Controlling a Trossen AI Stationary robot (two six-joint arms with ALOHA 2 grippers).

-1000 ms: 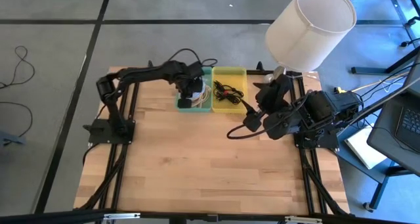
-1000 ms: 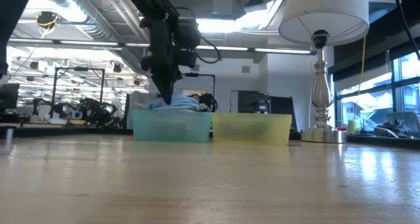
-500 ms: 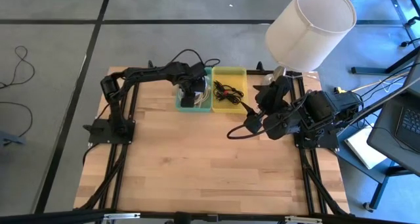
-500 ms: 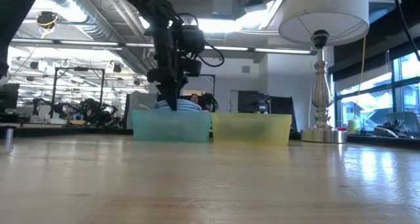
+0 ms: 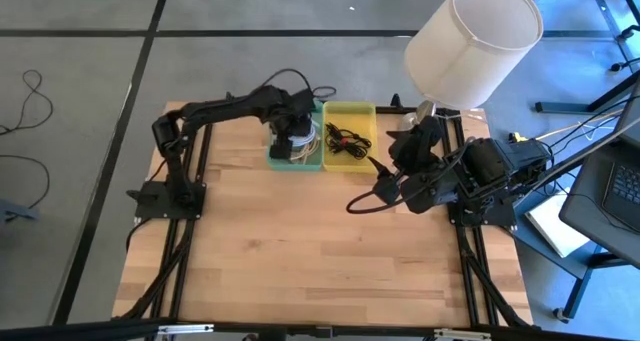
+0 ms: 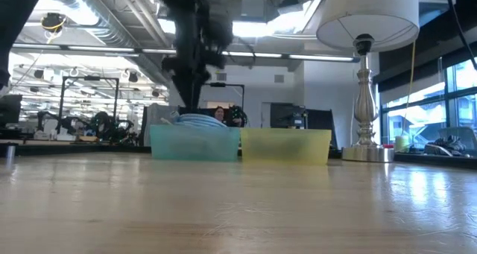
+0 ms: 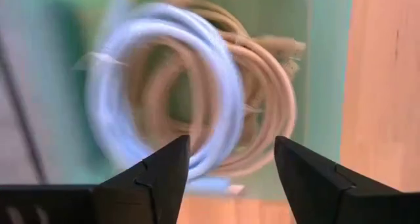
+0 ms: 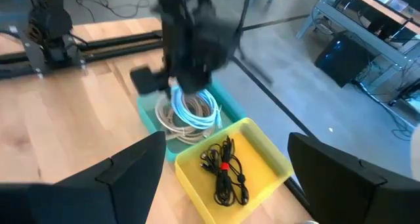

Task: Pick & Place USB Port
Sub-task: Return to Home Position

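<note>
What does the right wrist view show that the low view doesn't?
Only right wrist: the bin contents from above, a black cable bundle in the yellow bin, and blue cable and beige cable coiled in the green bin. Only low: the lamp and the room behind. Both: the two bins side by side, with the left gripper above the green one.

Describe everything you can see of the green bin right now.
The green bin is a small rectangular tub of translucent teal-green plastic, upright on the wooden table near its far edge. One side sits against the yellow bin, which lies toward the right arm. Inside lie a coiled blue cable and a coiled tan cable, overlapping and rising just above the rim. The left hand hovers open above it, holding nothing.
</note>
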